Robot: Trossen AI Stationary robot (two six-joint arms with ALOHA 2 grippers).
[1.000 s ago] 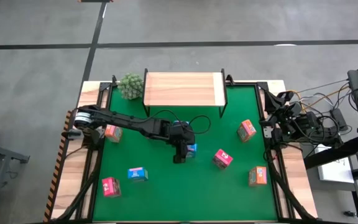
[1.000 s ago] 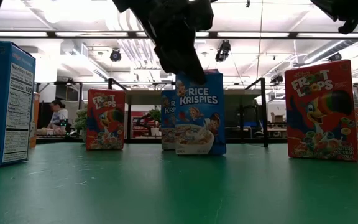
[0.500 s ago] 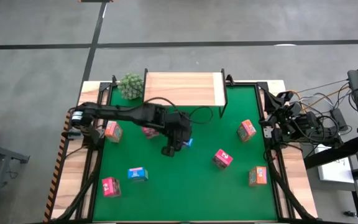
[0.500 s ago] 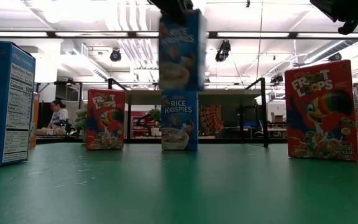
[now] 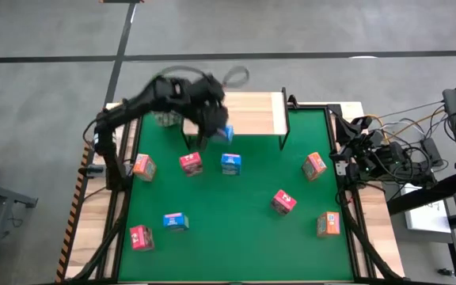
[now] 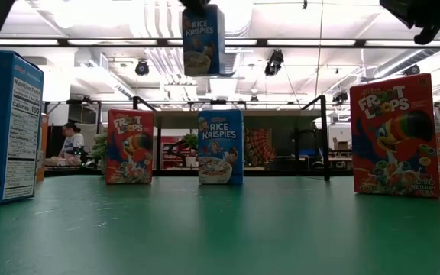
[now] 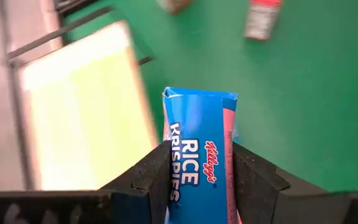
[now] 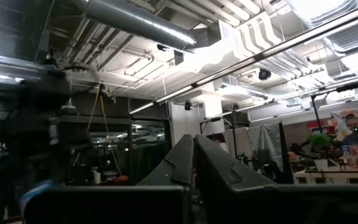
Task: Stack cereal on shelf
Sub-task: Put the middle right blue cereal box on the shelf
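A blue Rice Krispies box (image 7: 197, 155) is pinched between the fingers of the left gripper (image 7: 197, 171) and is carried high above the counter (image 5: 244, 237), so the transport step is judged to be in hand. Just ahead of the gripper, and lower, the light wooden shelf (image 5: 248, 115) is seen, its top bare. Beneath and behind the gripper a second blue box (image 5: 230, 163) and a red box (image 5: 191, 163) are left standing on the green mat; further boxes are scattered well beyond. The right gripper (image 8: 193, 158) is parked off at the counter's far side, its fingers pressed together. Next, the held box is to be brought over the plank, lowered upright and released
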